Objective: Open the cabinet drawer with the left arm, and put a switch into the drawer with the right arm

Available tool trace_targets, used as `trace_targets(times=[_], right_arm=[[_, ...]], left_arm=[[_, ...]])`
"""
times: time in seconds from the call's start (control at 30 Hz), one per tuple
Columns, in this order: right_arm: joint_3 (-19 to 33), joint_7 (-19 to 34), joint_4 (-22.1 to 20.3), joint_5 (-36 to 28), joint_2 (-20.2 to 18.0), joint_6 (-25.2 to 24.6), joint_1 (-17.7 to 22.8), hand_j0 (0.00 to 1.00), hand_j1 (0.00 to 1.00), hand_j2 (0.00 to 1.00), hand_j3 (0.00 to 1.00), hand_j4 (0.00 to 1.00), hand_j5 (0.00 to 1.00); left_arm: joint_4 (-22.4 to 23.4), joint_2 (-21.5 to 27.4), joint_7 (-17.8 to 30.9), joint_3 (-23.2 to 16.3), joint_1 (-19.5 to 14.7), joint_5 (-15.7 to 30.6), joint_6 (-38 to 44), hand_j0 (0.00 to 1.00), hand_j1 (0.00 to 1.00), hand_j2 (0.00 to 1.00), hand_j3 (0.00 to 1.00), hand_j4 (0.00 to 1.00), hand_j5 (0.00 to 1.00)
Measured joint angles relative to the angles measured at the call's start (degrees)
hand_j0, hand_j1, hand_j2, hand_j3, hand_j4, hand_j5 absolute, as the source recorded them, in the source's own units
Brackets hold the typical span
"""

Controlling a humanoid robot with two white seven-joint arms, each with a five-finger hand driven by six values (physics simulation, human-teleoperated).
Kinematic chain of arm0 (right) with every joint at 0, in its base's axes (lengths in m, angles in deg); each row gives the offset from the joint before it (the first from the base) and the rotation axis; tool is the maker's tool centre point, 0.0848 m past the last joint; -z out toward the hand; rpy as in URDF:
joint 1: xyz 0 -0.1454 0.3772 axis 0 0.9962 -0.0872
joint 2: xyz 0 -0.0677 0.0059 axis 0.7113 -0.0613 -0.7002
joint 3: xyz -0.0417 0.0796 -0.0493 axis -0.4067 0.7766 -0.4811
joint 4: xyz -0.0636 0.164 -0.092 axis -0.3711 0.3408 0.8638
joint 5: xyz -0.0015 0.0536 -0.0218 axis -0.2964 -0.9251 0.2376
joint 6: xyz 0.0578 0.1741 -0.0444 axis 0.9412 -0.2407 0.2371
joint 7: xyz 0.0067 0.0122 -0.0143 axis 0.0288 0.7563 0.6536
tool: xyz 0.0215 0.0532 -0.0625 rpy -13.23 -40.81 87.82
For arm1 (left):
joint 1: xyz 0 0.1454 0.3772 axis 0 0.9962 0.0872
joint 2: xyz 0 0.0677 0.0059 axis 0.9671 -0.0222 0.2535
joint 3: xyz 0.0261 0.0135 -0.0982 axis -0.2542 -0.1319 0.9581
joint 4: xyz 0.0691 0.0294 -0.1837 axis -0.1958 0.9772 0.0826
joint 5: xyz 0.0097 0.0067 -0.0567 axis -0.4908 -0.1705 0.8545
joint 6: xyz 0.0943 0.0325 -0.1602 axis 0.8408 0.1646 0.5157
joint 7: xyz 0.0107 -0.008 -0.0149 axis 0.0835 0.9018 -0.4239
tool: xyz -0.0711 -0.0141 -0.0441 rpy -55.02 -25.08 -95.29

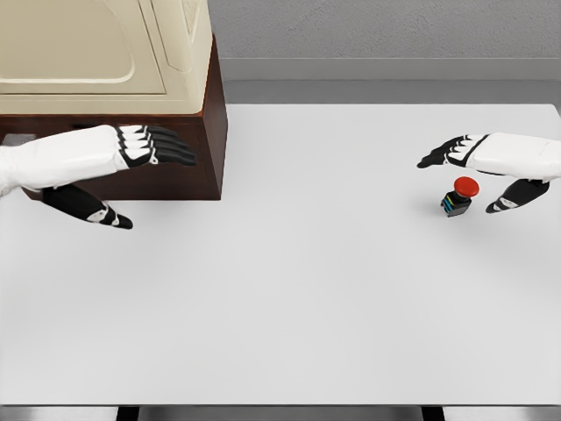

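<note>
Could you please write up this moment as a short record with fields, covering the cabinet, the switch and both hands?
cabinet: cabinet, brown with a cream upper part, at the far left of the white table; no drawer seen pulled out
switch: switch, red button on a dark base, upright on the table at the right
left hand: left hand, fingers extended, in front of the cabinet, holding nothing
right hand: right hand, open, over the switch, not gripping it
</note>
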Motion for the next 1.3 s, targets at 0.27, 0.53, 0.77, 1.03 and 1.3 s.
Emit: trace_targets(times=[0.27, 0.53, 0.77, 1.03, 1.3], right_arm=[[-0.01, 0.0, 1.68, -0.1, 0.06, -0.01, 0.7, 1.0, 1.0, 1.0, 1.0, 1.0, 1.0], [-0.52, 0.0, 7.43, 0.17, 3.09, -0.01, 0.7, 1.0, 1.0, 1.0, 1.0, 1.0, 1.0], [-0.6, 0.0, 11.75, 4.45, 6.99, -0.01, 0.44, 0.98, 0.98, 0.98, 0.98, 0.98, 0.98], [-0.59, -0.01, 18.23, 7.97, 10.64, -0.02, -0.97, 0.97, 0.97, 0.97, 0.97, 0.97, 0.97], [-0.58, 0.0, 22.88, 10.27, 13.2, -0.01, -2.29, 0.9, 0.9, 0.9, 0.9, 0.9, 0.9]], left_arm=[[-0.08, 3.18, 0.03, -29.64, -28.84, 0.91, 0.13, 1.0, 1.0, 1.0, 1.0, 1.0, 1.0], [-0.09, 7.09, 0.05, -44.88, -34.02, 8.56, -0.02, 1.0, 1.0, 1.0, 1.0, 1.0, 1.0], [-0.06, 7.83, 0.05, -44.67, -34.19, 10.9, 0.01, 1.0, 1.0, 1.0, 1.0, 1.0, 1.0], [-0.03, 10.46, -0.67, -37.15, -33.23, 14.14, 9.99, 1.0, 1.0, 1.0, 1.0, 1.0, 1.0], [-0.02, 13.2, -0.01, -33.99, -32.44, 16.06, 23.8, 1.0, 1.0, 1.0, 1.0, 1.0, 1.0]])
